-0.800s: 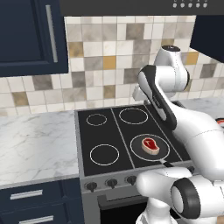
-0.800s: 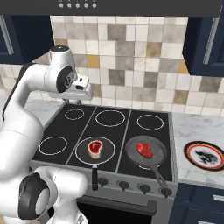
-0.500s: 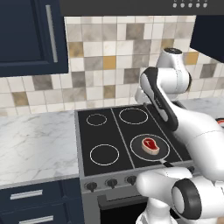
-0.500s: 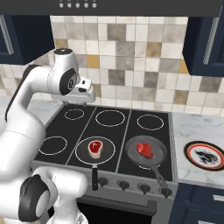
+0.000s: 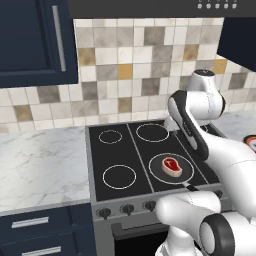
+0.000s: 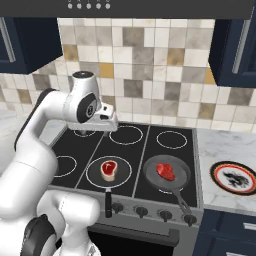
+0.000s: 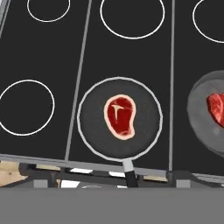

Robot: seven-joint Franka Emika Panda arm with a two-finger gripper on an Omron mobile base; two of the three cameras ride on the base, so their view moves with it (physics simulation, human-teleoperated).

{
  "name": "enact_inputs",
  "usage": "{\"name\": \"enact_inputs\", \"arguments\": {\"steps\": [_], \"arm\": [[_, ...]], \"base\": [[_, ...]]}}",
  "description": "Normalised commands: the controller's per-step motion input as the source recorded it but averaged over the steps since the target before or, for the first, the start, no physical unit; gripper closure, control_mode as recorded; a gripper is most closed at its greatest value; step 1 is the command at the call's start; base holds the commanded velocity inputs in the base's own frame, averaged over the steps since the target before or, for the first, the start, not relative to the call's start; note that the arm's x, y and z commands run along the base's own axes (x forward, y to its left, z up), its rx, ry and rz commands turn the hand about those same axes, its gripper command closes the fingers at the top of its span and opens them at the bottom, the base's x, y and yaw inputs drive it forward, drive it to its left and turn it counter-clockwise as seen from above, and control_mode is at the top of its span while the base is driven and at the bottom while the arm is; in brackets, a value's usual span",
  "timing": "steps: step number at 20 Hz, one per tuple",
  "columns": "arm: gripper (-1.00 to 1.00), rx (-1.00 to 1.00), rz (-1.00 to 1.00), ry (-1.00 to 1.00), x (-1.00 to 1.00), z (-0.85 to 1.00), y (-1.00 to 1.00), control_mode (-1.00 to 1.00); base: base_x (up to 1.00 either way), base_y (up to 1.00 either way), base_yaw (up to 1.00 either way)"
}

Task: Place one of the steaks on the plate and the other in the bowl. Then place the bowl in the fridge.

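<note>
Two dark frying pans stand on the black stove [image 6: 125,150], each on a front burner and each with one steak inside. The first steak [image 7: 120,115] lies flat in the middle of the left pan [image 7: 94,131]; in the right base view this steak [image 6: 107,168] is just below the hand of the arm. The second steak [image 6: 166,171] lies in the right pan [image 6: 150,172], whose handle points toward the front edge of the stove. In the hand view this second steak [image 7: 216,105] is cut by the right edge. The plate [image 6: 233,176] rests on the marble counter [image 6: 220,145] to the right of the stove, well apart from both pans, and nothing lies on it. The gripper [image 6: 111,122] hangs high above the stove, over the back burners, and it touches nothing. Its fingers are too small and hidden by the hand in the base views, so I cannot tell if they are open or closed. In the left base view the first steak [image 5: 171,165] sits in its pan on the front middle burner, and the marble counter [image 5: 40,160] goes on to the left of the stove. Navy cabinets [image 5: 30,40] hang above the tiled wall.
</note>
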Motion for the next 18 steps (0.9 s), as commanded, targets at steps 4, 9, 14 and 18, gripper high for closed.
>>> {"name": "enact_inputs", "arguments": {"steps": [4, 9, 14, 18], "arm": [[-1.0, -0.03, 0.0, 0.19, -0.03, -0.72, -0.18, -1.0], [-1.0, -0.08, 0.0, 0.08, 0.0, -0.83, 0.0, -1.0], [-1.0, 0.0, 0.01, 0.0, 0.21, -0.49, -0.02, -1.0], [-1.0, 0.01, 0.08, -0.04, 0.41, -0.43, -0.04, -1.0]], "base": [[0.0, 0.0, 0.0], [0.0, 0.0, 0.0], [0.0, 0.0, 0.0], [0.0, 0.0, 0.0]]}}
